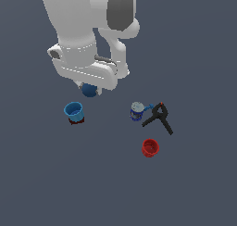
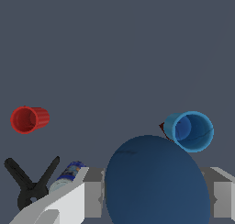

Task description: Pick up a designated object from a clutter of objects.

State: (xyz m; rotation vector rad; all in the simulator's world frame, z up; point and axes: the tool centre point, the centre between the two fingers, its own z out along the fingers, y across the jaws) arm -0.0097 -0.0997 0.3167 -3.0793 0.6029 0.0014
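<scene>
The dark blue ball [image 1: 89, 91] sits between the fingers of my gripper [image 1: 88, 87], just under the white hand in the exterior view. In the wrist view the ball [image 2: 156, 182] fills the space between the two grey fingers [image 2: 94, 193], and both pads press against its sides. The gripper [image 2: 158, 198] is shut on it. The hand hides the ball's top in the exterior view. I cannot tell whether the ball touches the floor.
A light blue cup [image 1: 74, 110] stands close to the ball on the exterior view's left, with a small dark red piece [image 1: 76, 121] at its base. To the right lie a blue can [image 1: 137, 111], a black clamp [image 1: 159, 118] and a red cup [image 1: 150, 147].
</scene>
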